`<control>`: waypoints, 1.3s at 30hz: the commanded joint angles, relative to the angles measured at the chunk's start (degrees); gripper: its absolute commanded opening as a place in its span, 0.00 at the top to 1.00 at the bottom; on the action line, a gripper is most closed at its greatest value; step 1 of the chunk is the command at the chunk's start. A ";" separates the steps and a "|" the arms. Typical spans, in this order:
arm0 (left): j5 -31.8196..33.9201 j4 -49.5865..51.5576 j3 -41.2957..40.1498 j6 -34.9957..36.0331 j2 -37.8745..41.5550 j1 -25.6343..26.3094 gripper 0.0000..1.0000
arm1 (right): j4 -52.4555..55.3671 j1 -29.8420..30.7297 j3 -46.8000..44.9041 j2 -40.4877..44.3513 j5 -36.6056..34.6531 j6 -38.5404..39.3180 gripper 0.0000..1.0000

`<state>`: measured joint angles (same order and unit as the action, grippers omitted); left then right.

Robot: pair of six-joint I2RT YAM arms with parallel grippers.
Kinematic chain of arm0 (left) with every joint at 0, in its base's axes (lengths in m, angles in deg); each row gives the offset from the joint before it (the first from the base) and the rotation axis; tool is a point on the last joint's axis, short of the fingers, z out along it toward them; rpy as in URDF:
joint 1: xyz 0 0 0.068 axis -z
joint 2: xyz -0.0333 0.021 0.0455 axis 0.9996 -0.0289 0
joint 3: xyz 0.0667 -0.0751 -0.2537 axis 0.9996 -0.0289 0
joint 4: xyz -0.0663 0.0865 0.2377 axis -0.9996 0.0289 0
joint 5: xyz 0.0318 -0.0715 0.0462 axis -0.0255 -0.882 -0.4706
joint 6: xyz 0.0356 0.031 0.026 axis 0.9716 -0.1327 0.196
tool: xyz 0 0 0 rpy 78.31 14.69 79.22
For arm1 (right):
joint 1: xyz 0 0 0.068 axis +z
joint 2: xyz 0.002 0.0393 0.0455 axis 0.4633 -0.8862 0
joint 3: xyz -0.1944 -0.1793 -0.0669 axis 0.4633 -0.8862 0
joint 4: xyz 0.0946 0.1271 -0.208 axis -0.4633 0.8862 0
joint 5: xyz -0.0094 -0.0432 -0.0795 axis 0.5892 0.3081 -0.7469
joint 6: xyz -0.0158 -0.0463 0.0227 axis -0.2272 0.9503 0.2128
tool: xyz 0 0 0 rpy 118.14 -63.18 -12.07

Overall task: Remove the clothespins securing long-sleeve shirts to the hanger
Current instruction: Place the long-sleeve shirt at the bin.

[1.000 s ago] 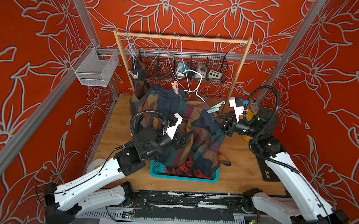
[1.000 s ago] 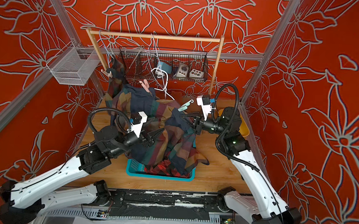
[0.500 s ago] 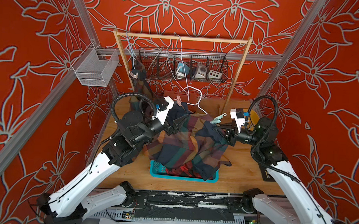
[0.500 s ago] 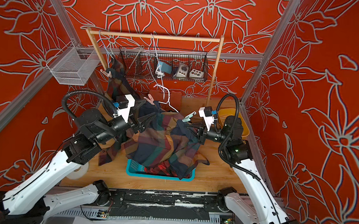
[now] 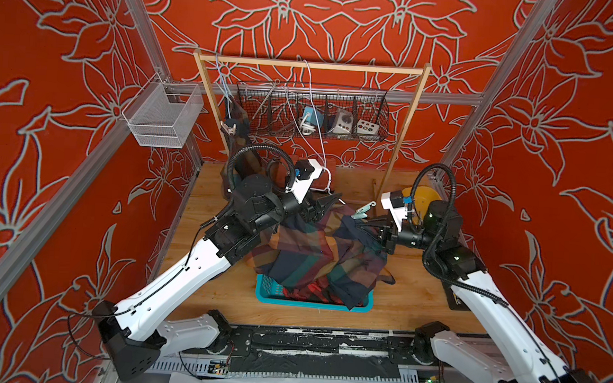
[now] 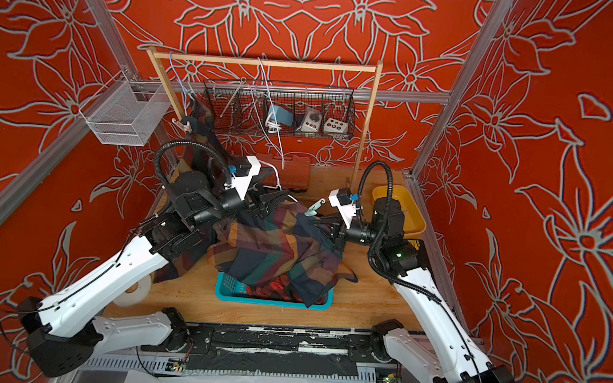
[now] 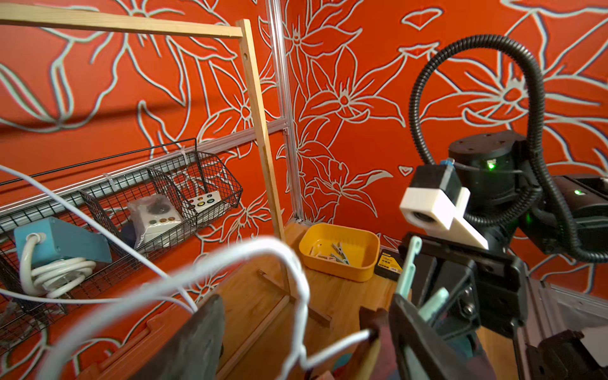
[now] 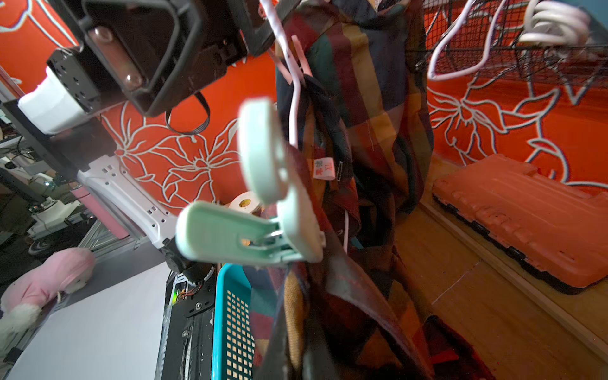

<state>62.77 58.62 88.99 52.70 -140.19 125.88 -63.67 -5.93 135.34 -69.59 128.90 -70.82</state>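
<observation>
In both top views a dark plaid long-sleeve shirt (image 5: 312, 250) of navy, green, maroon and mustard blocks hangs bunched between the two arms. Its lower folds fall into a teal plastic lattice basket (image 5: 267, 292), where a red-and-black checked shirt (image 5: 305, 291) lies. The left gripper (image 5: 328, 203) stands at the upper edge of the bunched shirt, its black fingers spread in a V with nothing pinched. The right gripper (image 5: 362, 227) meets the shirt's opposite side and is clamped on the cloth, with a mint-green plastic clothespin (image 5: 364, 212) standing just beyond its tips. A second dark plaid shirt (image 6: 197, 122) hangs at one end of the wooden rail rack (image 5: 304, 65). A yellow plastic tub (image 5: 423, 196) sits on the light wooden tabletop (image 5: 220, 292) behind the right arm.

In the left wrist view that gripper's fingers (image 7: 197, 339) stand well apart, and a thin white wire hanger (image 7: 301, 289), blurred, loops through the gap. Beyond it the mint-green plastic clothespin (image 7: 408, 266) stands beside the right gripper's tips. The tub holds several loose clothespins (image 7: 335, 256).

In the right wrist view the mint-green plastic clothespin (image 8: 250, 214) fills the middle, its two arms splayed apart. Plaid cloth lies just behind it, but whether they touch cannot be told. A pale pink clothespin (image 8: 301, 56) sits on the hanger wire at the shirt's collar, just beside the left gripper.
</observation>
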 commanded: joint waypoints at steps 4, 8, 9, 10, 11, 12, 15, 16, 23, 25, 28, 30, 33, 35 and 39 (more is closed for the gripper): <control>1.80 -5.29 -0.24 -1.35 -1.15 -1.02 0.28 | 1.49 1.49 1.30 0.33 -0.85 3.79 1.00; 1.12 -6.99 -2.15 -2.57 -1.15 -1.24 0.38 | 1.45 2.05 1.38 0.38 -1.34 3.96 1.00; 0.91 -7.41 -2.53 -2.86 -1.23 -1.24 0.41 | 1.75 2.27 1.48 0.26 -1.67 4.12 1.00; 0.85 -7.88 -2.84 -3.17 -1.39 -1.24 0.44 | 2.48 2.52 1.72 0.17 -2.07 4.59 1.00; 0.78 -8.10 -3.07 -3.37 -1.57 -1.24 0.48 | 2.99 2.84 1.82 0.10 -2.78 4.92 1.00; 0.70 -8.35 -3.19 -3.48 -1.72 -1.24 0.52 | 3.45 3.09 1.97 0.16 -3.41 5.18 1.00; 0.79 -9.52 -3.87 -3.76 -1.82 -1.24 0.63 | 3.88 3.62 2.01 0.34 -4.35 5.38 1.00; 0.96 -10.05 -4.17 -3.82 -1.64 -1.23 0.68 | 3.72 3.73 1.91 0.38 -4.64 5.17 1.00; 2.20 -13.78 -7.33 -3.19 -1.08 -1.24 1.00 | 4.18 3.91 1.92 0.60 -6.95 4.32 1.00; 2.96 -14.92 -8.48 -2.05 -0.89 -1.24 1.00 | 4.72 3.91 1.99 1.04 -7.73 4.40 1.00; 3.57 -15.97 -9.90 -0.01 -0.48 -1.32 1.00 | 5.43 3.91 1.78 2.10 -9.43 4.54 0.90; 4.00 -16.32 -10.79 1.08 -0.13 -1.41 1.00 | 6.21 3.82 1.80 2.98 -10.70 4.99 0.78; 3.92 -16.72 -12.06 1.84 0.31 -1.89 1.00 | 6.74 3.30 1.73 4.34 -11.24 5.25 0.58; 3.19 -17.03 -12.75 1.77 0.71 -2.44 1.00 | 7.17 2.90 1.90 5.14 -11.70 5.44 0.52; 2.43 -17.27 -13.62 1.08 1.55 -3.26 1.00 | 5.27 2.41 0.88 6.76 -11.25 5.25 0.47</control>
<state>65.88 44.52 75.28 52.83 -140.73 123.37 -57.05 -3.09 135.87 -63.84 117.92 -66.28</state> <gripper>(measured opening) 0.048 0.527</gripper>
